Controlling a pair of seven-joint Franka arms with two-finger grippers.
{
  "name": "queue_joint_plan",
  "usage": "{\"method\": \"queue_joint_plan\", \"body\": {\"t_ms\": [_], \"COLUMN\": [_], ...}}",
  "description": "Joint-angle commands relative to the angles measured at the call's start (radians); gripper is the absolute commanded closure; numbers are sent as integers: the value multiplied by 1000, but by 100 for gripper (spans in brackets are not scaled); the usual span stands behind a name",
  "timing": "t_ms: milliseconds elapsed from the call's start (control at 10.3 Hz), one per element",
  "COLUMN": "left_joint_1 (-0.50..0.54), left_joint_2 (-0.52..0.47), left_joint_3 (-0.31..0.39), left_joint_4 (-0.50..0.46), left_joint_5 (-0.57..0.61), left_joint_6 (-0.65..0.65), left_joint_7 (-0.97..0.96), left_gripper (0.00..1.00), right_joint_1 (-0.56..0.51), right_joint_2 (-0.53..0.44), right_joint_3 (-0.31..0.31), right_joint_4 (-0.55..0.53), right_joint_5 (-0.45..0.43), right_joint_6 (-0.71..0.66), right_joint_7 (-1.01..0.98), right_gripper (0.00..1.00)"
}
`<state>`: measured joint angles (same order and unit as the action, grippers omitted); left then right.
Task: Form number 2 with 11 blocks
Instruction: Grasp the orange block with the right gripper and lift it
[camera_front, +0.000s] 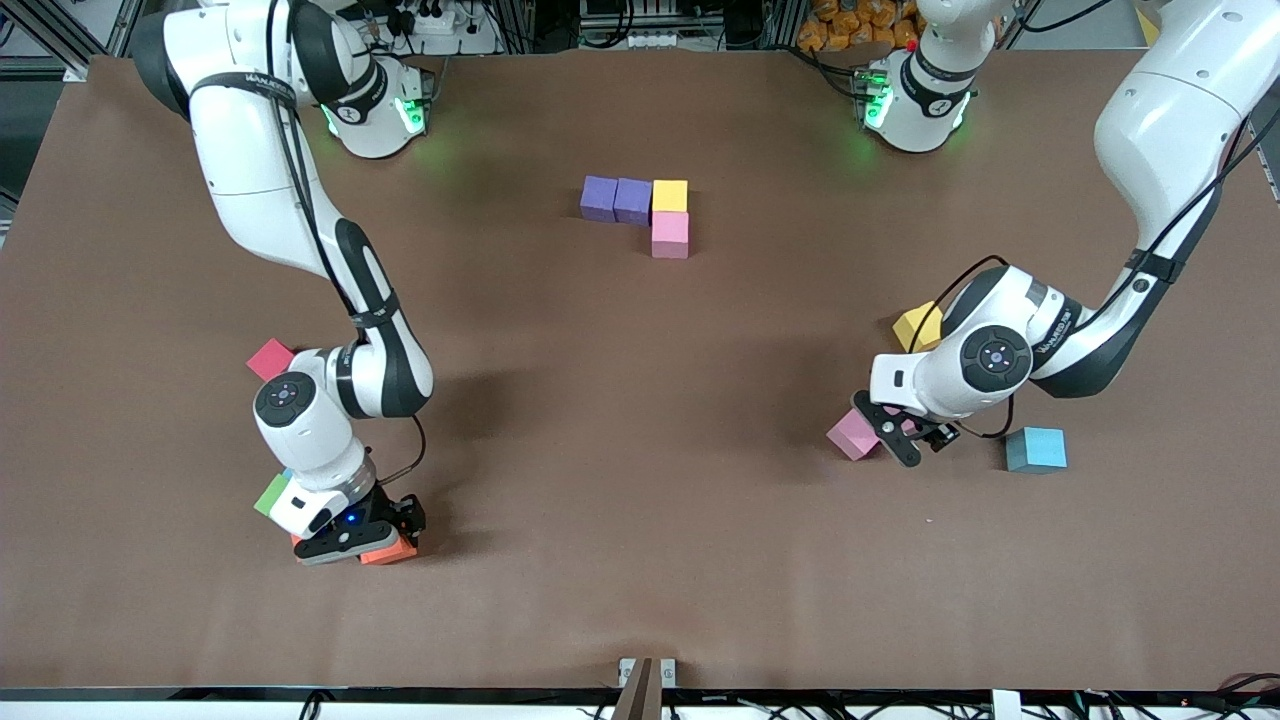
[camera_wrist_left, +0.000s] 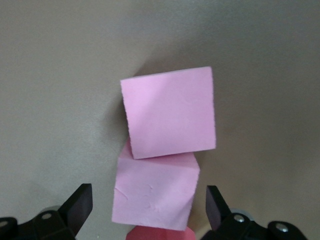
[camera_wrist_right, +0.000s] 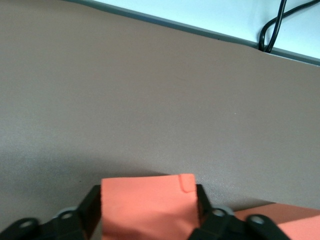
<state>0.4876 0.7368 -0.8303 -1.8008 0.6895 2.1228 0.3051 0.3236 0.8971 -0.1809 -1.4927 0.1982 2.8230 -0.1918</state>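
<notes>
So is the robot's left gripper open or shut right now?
Open. The left gripper has its black fingers spread apart on either side of a pink foam cube, touching neither side.

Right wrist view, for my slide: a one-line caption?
Right gripper fingers flank an orange block on the brown table.

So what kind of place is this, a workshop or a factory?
Most likely a robotics lab: two white arms, the left gripper and right gripper, work over a brown-covered table scattered with foam blocks, with cables and metal framing along the edges.
</notes>
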Motion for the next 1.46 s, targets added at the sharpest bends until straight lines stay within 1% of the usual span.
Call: {"method": "queue_joint_plan", "body": {"t_ms": [0, 97, 195, 292, 389, 681, 778, 875, 973, 1070, 1264, 1362], "left_joint_1": [-23, -26, -26, -26, -26, -26, -26, -27, -26, -20, -6, -6], "left_joint_2": [10, 10, 10, 12, 18, 26, 29, 29, 30, 26, 6, -4], "left_joint_3": [25, 25, 25, 25, 27, 37, 37, 37, 37, 37, 36, 34], "left_joint_4": [-2, -3, -3, -3, -5, -5, -8, -8, -8, -5, -5, 1], "left_joint_5": [33, 33, 33, 33, 33, 38, 38, 38, 39, 39, 38, 38], "left_joint_6": [31, 31, 31, 34, 43, 55, 66, 66, 66, 66, 65, 63], "left_joint_7": [-11, -12, -12, -12, -12, -11, -9, -8, -9, -9, 5, 0], "left_gripper": [0, 0, 0, 0, 0, 0, 0, 26, 57, 74, 91, 91], "right_joint_1": [-21, -18, -17, -3, 8, 23, 34, 51, 57, 58, 81, 103], "right_joint_2": [28, 25, 13, -3, -21, -76, -101, -122, -144, -173, -233, -263], "right_joint_3": [20, 23, 43, 43, 41, 37, 35, 35, 35, 38, 40, 40], "right_joint_4": [58, 71, 98, 115, 121, 117, 109, 105, 100, 80, 39, -1], "right_joint_5": [18, 21, 53, 111, 136, 125, 124, 124, 124, 122, 124, 122], "right_joint_6": [-29, -71, -133, -214, -271, -394, -455, -527, -568, -606, -666, -662], "right_joint_7": [-20, -17, -5, 11, 31, 72, 74, 75, 75, 78, 87, 112], "right_gripper": [58, 74, 75, 75, 75, 75, 75, 74, 74, 74, 74, 74]}}
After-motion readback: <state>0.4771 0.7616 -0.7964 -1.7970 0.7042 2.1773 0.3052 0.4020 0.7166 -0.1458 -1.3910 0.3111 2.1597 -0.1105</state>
